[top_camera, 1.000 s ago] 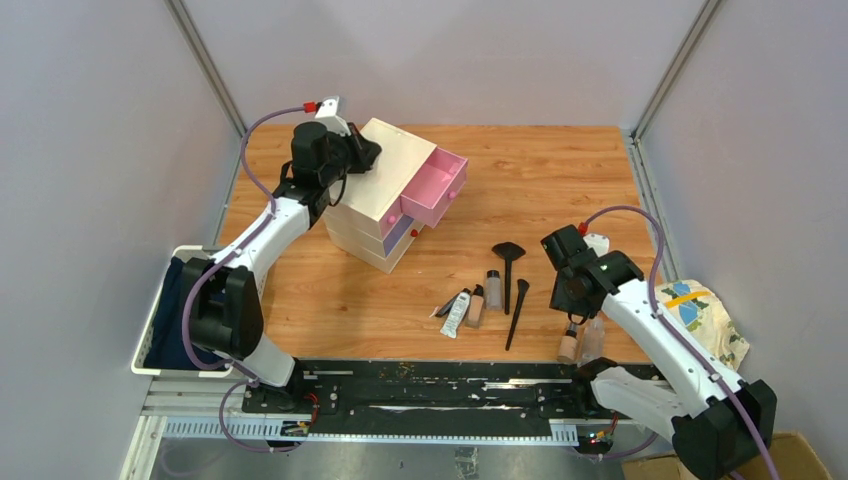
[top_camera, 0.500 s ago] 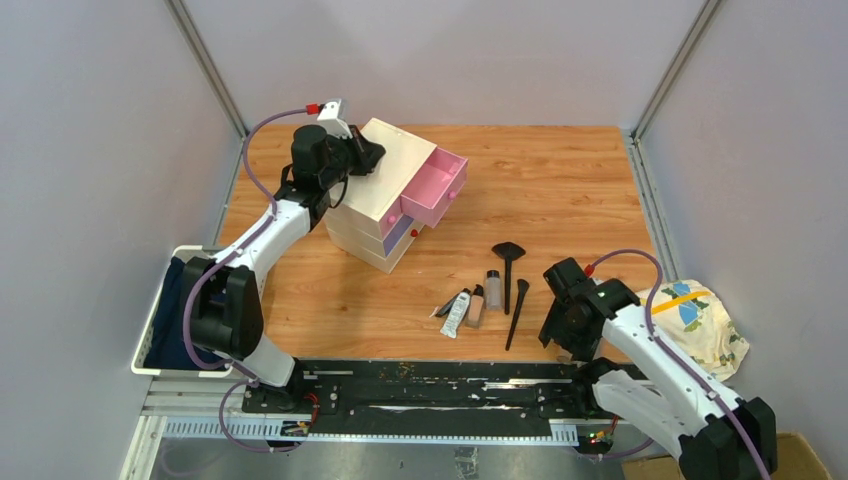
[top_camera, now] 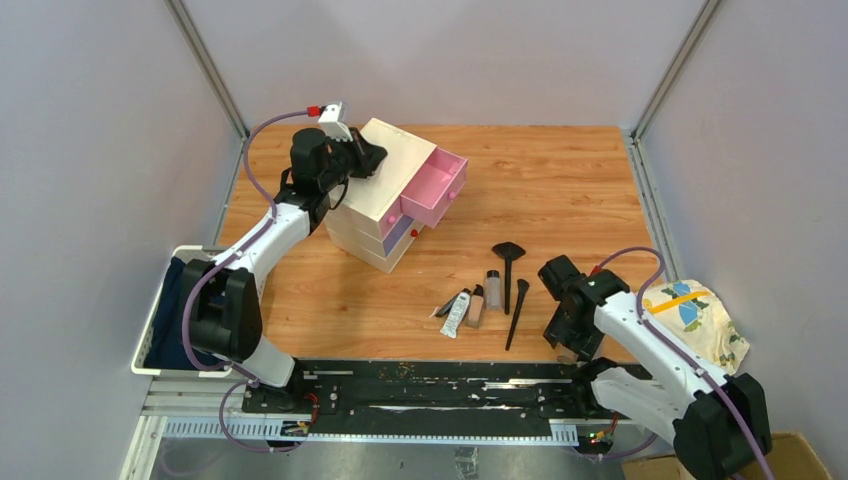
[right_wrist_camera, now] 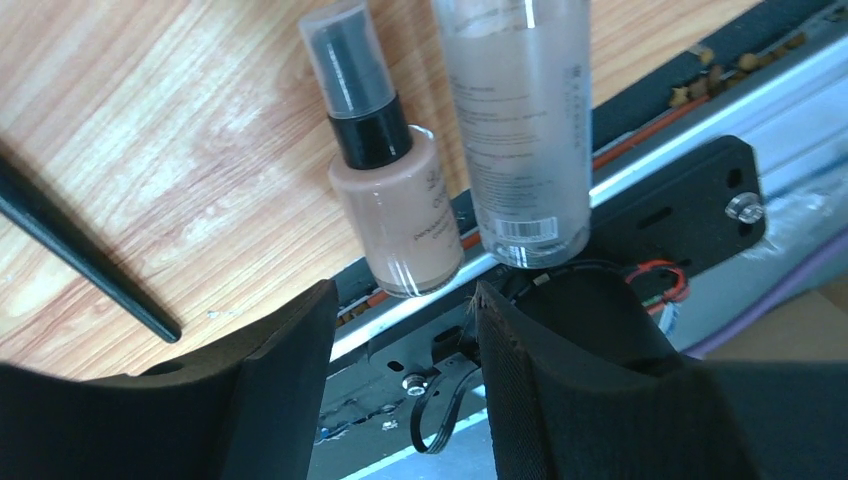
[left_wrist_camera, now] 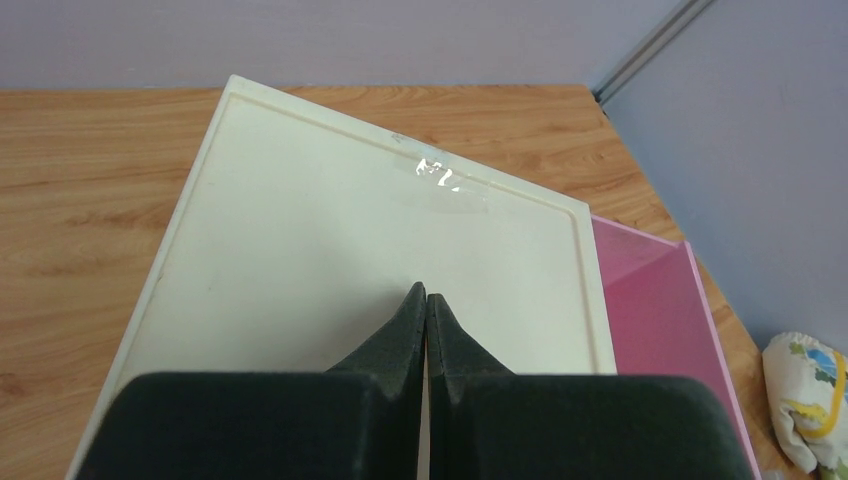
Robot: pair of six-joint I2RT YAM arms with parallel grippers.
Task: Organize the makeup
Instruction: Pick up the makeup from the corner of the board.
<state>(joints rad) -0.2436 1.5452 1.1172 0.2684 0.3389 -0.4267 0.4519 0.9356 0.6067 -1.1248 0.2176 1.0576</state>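
Beige bottle (right_wrist_camera: pixel 395 215), clear bottle (right_wrist_camera: pixel 520 120) mostly hidden under right gripper (right_wrist_camera: pixel 402 300) from above; jaws spread wide. Left gripper (left_wrist_camera: pixel 427 300) clenched, empty.

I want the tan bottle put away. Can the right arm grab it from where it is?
Probably yes. The right end effector is open and lined up with the beige bottle, with nothing between them. The clear bottle lies close beside it and might get bumped.

Clear bottle (right_wrist_camera: pixel 520 130) hems beige bottle (right_wrist_camera: pixel 395 215); other side free
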